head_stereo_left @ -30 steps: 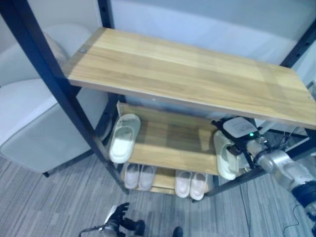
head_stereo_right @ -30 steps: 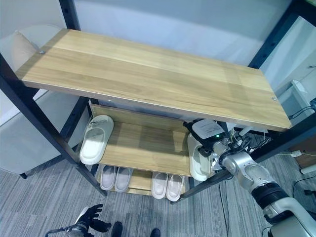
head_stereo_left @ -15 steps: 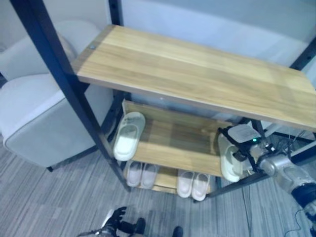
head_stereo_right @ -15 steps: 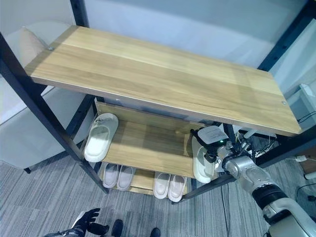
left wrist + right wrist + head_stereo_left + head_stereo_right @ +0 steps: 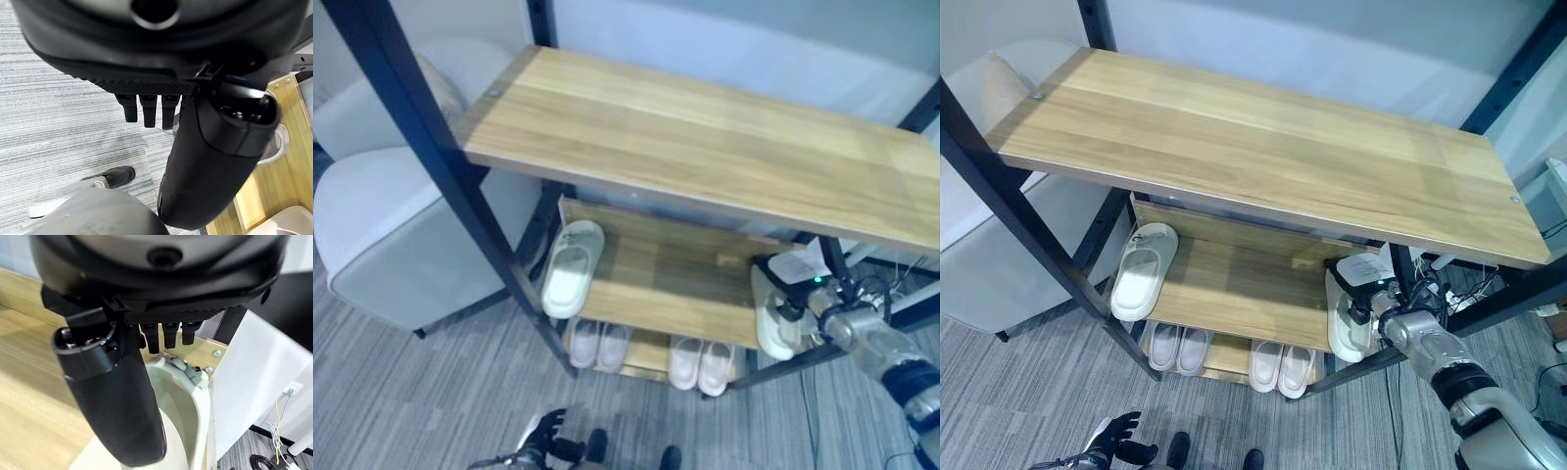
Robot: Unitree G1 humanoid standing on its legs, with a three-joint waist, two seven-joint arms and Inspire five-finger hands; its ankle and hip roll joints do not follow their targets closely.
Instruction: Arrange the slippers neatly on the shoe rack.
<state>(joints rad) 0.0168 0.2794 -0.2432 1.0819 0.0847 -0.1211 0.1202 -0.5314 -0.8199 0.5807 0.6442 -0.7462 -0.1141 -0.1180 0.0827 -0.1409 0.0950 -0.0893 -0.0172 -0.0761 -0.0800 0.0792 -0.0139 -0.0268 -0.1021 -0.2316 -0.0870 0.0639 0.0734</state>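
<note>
No lettering is legible anywhere, so you've no labels to go by. Your right hand [image 5: 1363, 305] is reaching in at the right end of the shoe rack's [image 5: 1234, 147] middle shelf [image 5: 1234, 294], right at the cream slipper [image 5: 1344, 328] lying lengthwise at that shelf's right edge. In the right wrist view the thumb [image 5: 110, 396] runs down along the slipper's opening and the fingers [image 5: 168, 335] point straight out over its far end, uncurled; whether they actually press on it you can't tell from here, since the hand's bulk hides the contact. Your right hand is in the way, so the slipper's far end is partly hidden from the head views. A second cream slipper [image 5: 572, 269] sits well apart at the left end of the same shelf, toe toward the back. On the bottom shelf you've got two pale pairs [image 5: 597, 345] [image 5: 698, 364] side by side, partly covered by the middle shelf. Your left hand [image 5: 544, 433] hangs low over the grey striped floor [image 5: 411, 392], fingers [image 5: 146, 110] loosely spread and holding nothing. A light grey armchair [image 5: 382, 225] stands left of the rack.
</note>
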